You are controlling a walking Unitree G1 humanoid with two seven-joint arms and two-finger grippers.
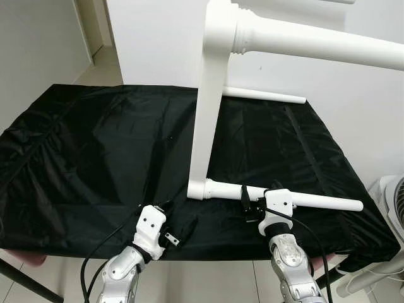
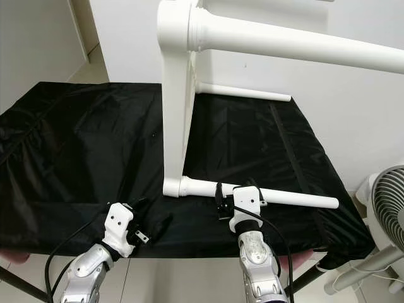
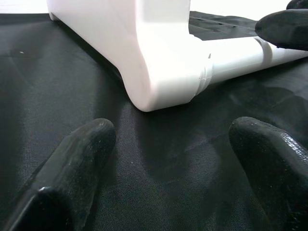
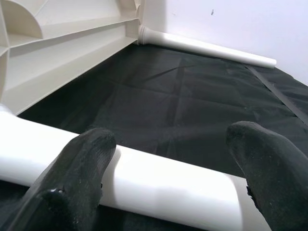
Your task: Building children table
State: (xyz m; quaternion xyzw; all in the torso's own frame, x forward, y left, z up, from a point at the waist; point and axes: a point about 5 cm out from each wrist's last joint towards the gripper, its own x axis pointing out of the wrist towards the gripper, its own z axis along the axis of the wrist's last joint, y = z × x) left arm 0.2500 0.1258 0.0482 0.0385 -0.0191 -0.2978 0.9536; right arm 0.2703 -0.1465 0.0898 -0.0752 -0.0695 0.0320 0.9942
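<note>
A white plastic children's table stands on its edge on the black cloth [image 1: 95,158], its top panel [image 1: 207,126] upright. One leg [image 1: 315,202] lies along the cloth toward the right, another [image 1: 262,95] lies at the back, and a third [image 1: 315,41] juts out overhead. My right gripper [image 1: 250,204] is open, with its fingers [image 4: 77,163] spread along and reaching over the near leg [image 4: 159,185] just right of the panel's foot. My left gripper [image 1: 170,211] rests open on the cloth, pointing at the panel's bottom corner [image 3: 163,82] a short way ahead, with nothing between its fingers [image 3: 82,154].
The cloth-covered bench ends just in front of my wrists, with tiled floor below. A white fan [image 2: 386,205] stands off the right front corner. A white wall [image 1: 158,38] runs behind the bench, and an opening [image 1: 95,31] shows at the back left.
</note>
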